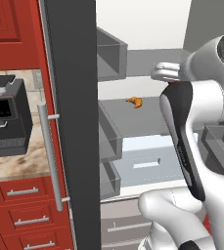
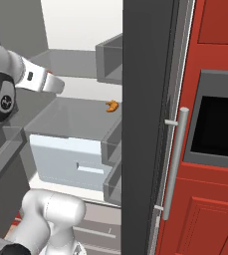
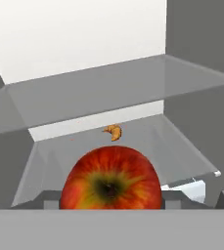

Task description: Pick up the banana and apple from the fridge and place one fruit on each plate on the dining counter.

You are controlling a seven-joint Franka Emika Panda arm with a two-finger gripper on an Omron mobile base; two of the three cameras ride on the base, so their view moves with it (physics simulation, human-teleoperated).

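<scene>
The tool [image 3: 111,207] grasps the apple [image 3: 111,178]: in the hand view the red fruit sits low at 6 o'clock, filling the gap between the finger tips, its dark stem hollow facing the camera. The finger tips show low on either side of it, but how the pads meet the skin cannot be told.

Past the apple, toward 12 o'clock in the hand view, a small orange-brown lumpy item [image 3: 114,132] lies on a pale grey shelf [image 3: 147,141] of the fridge [image 1: 72,97]. It is well apart from the fruit and stands alone near the back of the shelf. The same item shows in the left base view [image 1: 135,101] at about 1 to 2 o'clock of centre and in the right base view [image 2: 112,106] just above centre.

Below that shelf sits a white drawer [image 1: 147,163] with a recessed grip. The fridge stands open, its dark grey door edge-on in both base views, with a long steel handle [image 1: 50,156].

At 9 o'clock in the left base view a black appliance [image 1: 6,117] rests on a marbled bench [image 1: 15,166] over red cabinets [image 1: 25,210]. At 3 o'clock in the right base view a dark oven window [image 2: 217,124] is set in red cabinetry.
</scene>
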